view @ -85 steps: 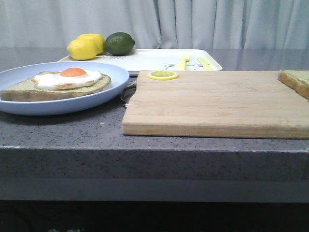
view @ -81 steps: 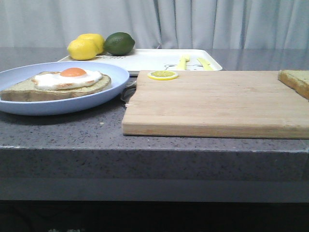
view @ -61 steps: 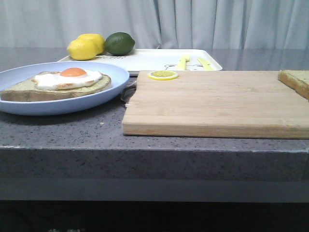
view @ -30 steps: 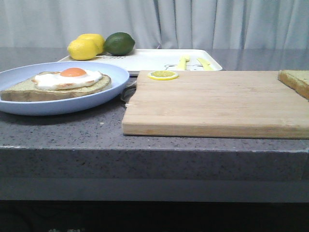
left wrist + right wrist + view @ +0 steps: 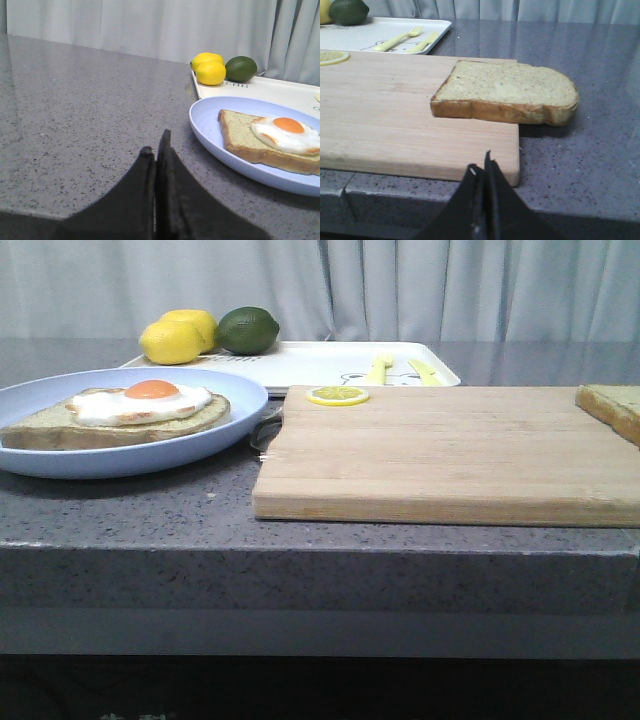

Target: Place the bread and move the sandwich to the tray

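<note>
The left gripper (image 5: 156, 150) hangs low over bare grey countertop (image 5: 150, 520) at the left of the scene, its two dark fingers pressed together with nothing between them. Just to its right lies the pale blue plate (image 5: 210, 435), which carries the open sandwich (image 5: 120, 415): one thin slice of bread with a fried egg (image 5: 140, 400) on top, white around an orange yolk. Behind the plate, on the far left end of the tray (image 5: 300, 362), sit two lemons (image 5: 178, 337) touching each other and an avocado (image 5: 247, 330) just beside them. The tray is white and flat with a low rim, and stretches right along the far side; a faint print and a yellow fork (image 5: 397, 40) and yellow knife (image 5: 422, 43) lie on its right part. Near the tray, to the right of the plate, lies a wooden cutting board (image 5: 440, 455), with a thin lemon slice (image 5: 337, 395) resting on its far left corner. The bread (image 5: 505, 95), a thick slice with a speckled face and brown crust, lies flat on the board's right end, its right part overhanging the board's edge above the countertop. The right gripper (image 5: 484, 172) sits low near that corner of the board, short of the bread, its fingers closed together and empty.
</note>
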